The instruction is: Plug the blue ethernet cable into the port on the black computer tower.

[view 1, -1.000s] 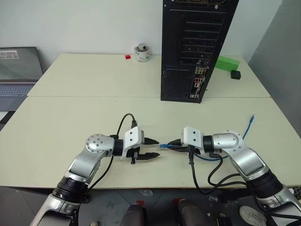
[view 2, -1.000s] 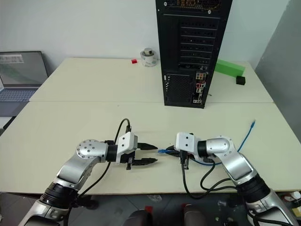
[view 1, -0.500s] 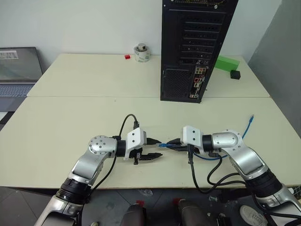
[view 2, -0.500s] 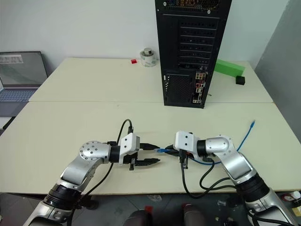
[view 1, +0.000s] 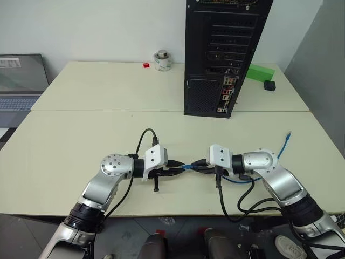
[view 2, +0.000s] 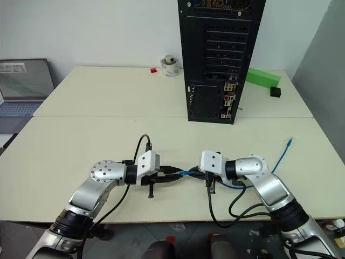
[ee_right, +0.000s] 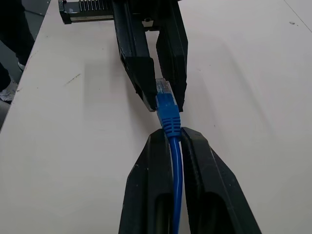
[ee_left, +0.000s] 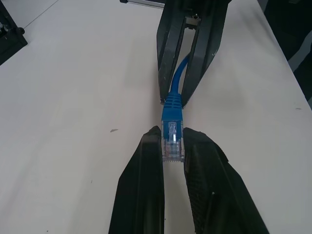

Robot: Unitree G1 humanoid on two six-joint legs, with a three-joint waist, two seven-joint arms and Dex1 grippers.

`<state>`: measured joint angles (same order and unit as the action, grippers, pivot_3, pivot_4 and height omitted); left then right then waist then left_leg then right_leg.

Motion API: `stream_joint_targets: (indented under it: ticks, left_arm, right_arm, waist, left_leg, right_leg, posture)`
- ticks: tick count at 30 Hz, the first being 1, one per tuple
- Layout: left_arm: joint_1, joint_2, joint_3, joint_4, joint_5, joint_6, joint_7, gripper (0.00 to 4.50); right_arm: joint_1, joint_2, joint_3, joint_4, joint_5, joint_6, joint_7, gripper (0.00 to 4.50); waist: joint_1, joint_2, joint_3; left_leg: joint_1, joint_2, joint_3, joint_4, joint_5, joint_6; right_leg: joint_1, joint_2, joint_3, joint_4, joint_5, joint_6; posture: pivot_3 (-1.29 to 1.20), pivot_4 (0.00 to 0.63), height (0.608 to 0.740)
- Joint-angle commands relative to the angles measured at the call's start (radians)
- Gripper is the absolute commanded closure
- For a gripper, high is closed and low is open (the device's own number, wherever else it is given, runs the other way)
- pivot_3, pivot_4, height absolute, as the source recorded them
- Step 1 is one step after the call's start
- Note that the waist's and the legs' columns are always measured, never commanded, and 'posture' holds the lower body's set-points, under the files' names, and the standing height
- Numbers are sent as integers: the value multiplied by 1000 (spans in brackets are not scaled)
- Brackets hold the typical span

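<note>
The blue ethernet cable (ee_left: 173, 109) is held level above the table (view 1: 81, 135), plug pointing toward the left gripper (ee_left: 173, 146), pinched by both it and the right gripper (ee_right: 168, 139).

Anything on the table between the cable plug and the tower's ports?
Nothing visible. The blue ethernet cable is pinched between the left hand and right hand; the table is bare up to the black computer tower.
</note>
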<state>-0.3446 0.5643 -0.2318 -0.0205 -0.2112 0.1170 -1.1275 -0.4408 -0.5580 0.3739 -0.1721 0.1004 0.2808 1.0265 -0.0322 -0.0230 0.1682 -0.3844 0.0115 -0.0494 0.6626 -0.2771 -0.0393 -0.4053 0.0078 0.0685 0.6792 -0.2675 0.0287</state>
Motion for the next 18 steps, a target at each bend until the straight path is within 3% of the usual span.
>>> stream_joint_targets:
  ticks: [1, 2, 4, 5, 7, 18]
  left_arm:
    - [-3, -11, 1, -12, 3, -30, 6, 4195]
    - [-2, -12, 2, -13, 2, -31, 7, 4195]
    - [11, -22, 0, -27, 12, -70, 17, 4196]
    - [15, -29, 1, -29, 22, -99, 28, 4196]
    - [16, -43, 5, -24, 48, -167, 52, 4196]
    - [-15, -95, 24, 136, 291, -723, 319, 4196]
  right_arm:
    - [-20, -2, -22, -37, 24, 16, 15, 4482]
    - [-20, -3, -24, -39, 29, 21, 18, 4482]
    - [-27, -26, -48, -50, 57, 44, 47, 3778]
    - [-32, -41, -62, -55, 71, 55, 61, 3735]
    - [-37, -64, -88, -62, 96, 74, 77, 3199]
    - [12, -120, -270, -185, 349, 351, 62, 637]
  waist:
    - [0, 0, 0]
    - [0, 0, 0]
    - [0, 0, 0]
    - [0, 0, 0]
    - [1, 0, 0]
    - [3, 0, 0]
  left_leg:
    - [0, 0, 0, 0, 0, 0]
    - [0, 0, 0, 0, 0, 0]
    - [0, 0, 0, 0, 0, 0]
    - [0, 0, 0, 0, 0, 0]
    - [0, 0, 0, 0, 0, 0]
    - [0, 0, 0, 0, 0, 0]
  right_leg:
    - [0, 0, 0, 0, 0, 0]
    - [0, 0, 0, 0, 0, 0]
    - [0, 0, 0, 0, 0, 0]
    - [0, 0, 0, 0, 0, 0]
    - [0, -1, 0, 0, 0, 0]
    - [0, -2, 0, 0, 0, 0]
  posture:
    - [0, 150, 740]
    - [0, 150, 740]
    - [0, 150, 740]
    - [0, 150, 740]
    - [0, 150, 740]
    - [0, 150, 740]
